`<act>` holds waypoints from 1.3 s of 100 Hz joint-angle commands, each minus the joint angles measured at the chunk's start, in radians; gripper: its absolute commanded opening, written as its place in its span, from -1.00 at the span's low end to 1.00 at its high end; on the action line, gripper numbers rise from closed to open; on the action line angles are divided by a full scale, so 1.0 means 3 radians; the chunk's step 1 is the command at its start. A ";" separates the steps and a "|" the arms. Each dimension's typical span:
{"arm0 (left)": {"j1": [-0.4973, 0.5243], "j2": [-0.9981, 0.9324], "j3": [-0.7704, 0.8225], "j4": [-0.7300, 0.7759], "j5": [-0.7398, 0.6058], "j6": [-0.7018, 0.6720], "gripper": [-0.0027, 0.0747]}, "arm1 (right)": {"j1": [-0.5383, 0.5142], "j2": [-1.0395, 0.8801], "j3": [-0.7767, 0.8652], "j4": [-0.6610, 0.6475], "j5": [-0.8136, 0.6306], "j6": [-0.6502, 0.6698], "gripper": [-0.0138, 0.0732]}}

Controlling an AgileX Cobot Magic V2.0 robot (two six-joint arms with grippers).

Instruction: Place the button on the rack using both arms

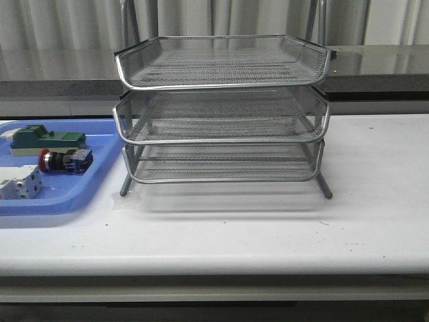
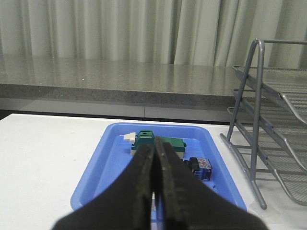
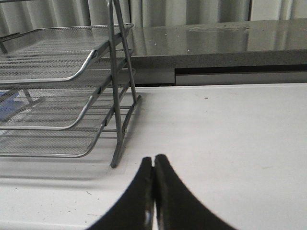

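My left gripper (image 2: 154, 191) and right gripper (image 3: 153, 191) both sat with black jaws pressed together, holding nothing. The button (image 1: 64, 159), with its round red cap, black barrel and blue block, lay in the smooth blue plastic tray (image 1: 100, 176) among one green part (image 1: 41, 138) and one white block (image 1: 19, 182), beside the three-tier silver wire-mesh rack (image 1: 221, 107) on the white table (image 1: 268, 228).

white table (image 1: 375, 201) | on it: rack (image 1: 221, 107), blue tray (image 1: 67, 198)
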 commanded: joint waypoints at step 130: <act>0.0004 -0.0112 0.0153 -0.0024 -0.0295 -0.0043 -0.98 | 0.0007 0.2634 -0.2211 0.1551 0.1563 -0.0003 -0.82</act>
